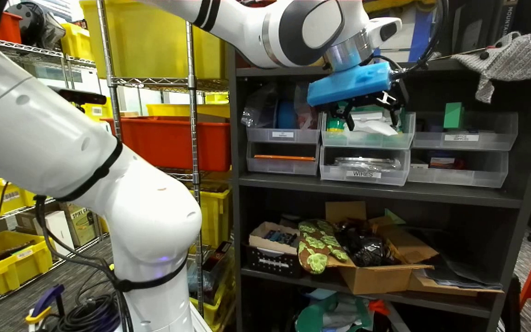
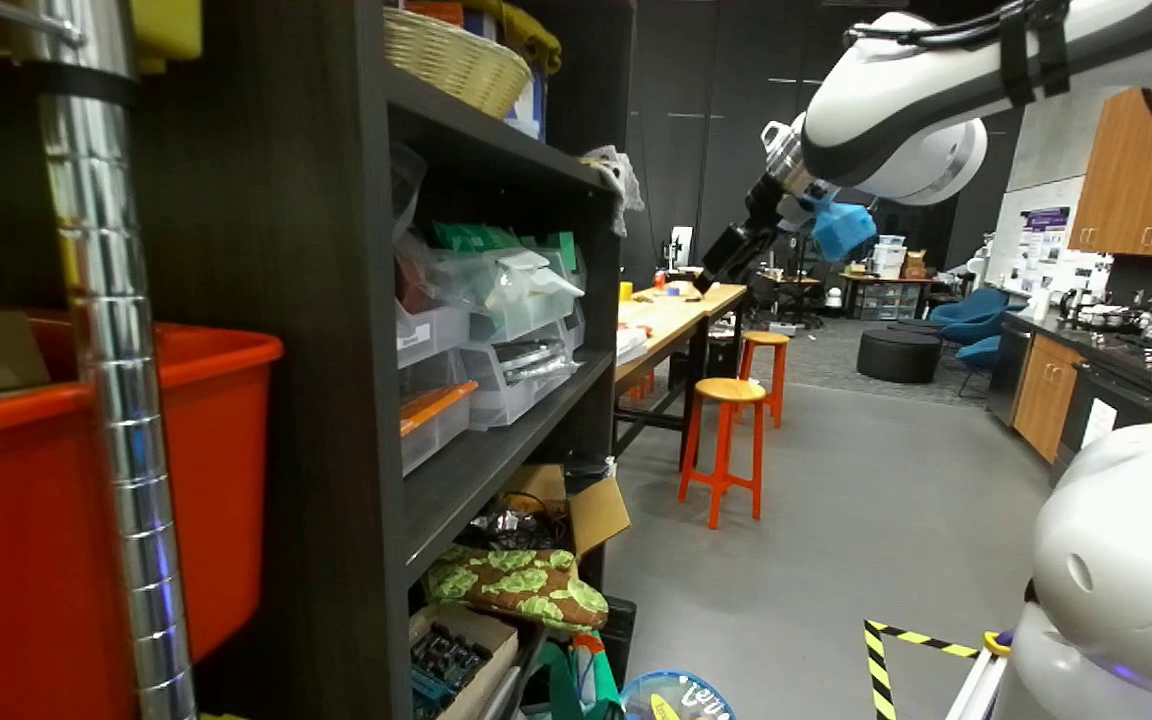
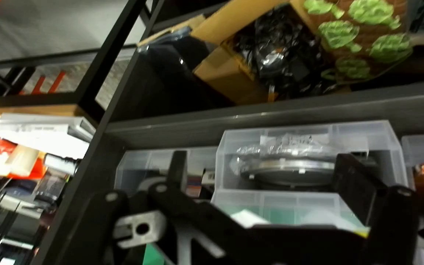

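Observation:
My gripper (image 1: 371, 122) hangs in front of the dark shelf unit, fingers pointing down and spread wide. Nothing is held between the two black fingers (image 3: 359, 184). Behind it in an exterior view is a clear bin (image 1: 362, 141) with green material and a crumpled white piece (image 1: 378, 127). Below that bin sits another one labelled WIRES (image 1: 332, 177), holding a ring-shaped item in clear plastic (image 3: 293, 165). From the side, the gripper (image 2: 711, 275) shows apart from the shelf and its bins. A blue block (image 1: 351, 84) is mounted on the wrist.
To the right are an office supplies bin (image 1: 491, 139) and a green block (image 1: 453, 115). A grey knitted piece (image 1: 505, 62) droops over the upper shelf edge. Lower down stand an open cardboard box (image 1: 380, 280) and a patterned mitt (image 1: 318, 244). A wire rack post (image 1: 192, 115) rises beside the arm.

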{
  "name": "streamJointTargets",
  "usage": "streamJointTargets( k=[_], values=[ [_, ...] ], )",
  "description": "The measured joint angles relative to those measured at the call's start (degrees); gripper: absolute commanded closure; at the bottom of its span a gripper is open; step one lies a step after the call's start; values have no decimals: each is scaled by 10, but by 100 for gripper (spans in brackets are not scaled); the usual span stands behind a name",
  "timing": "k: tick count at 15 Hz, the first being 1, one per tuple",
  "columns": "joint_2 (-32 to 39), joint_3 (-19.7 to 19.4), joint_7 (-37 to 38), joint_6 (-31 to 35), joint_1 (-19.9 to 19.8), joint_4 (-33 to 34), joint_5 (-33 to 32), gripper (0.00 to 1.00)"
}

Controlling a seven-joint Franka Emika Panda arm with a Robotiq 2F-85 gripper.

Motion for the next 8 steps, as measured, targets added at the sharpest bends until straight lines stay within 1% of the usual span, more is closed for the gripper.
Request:
streamJointTargets(
  k=[4, 8],
  values=[
    [15, 10, 18, 179, 5, -14, 0, 0],
    [48, 24, 86, 341, -6, -14, 1, 0]
  ],
)
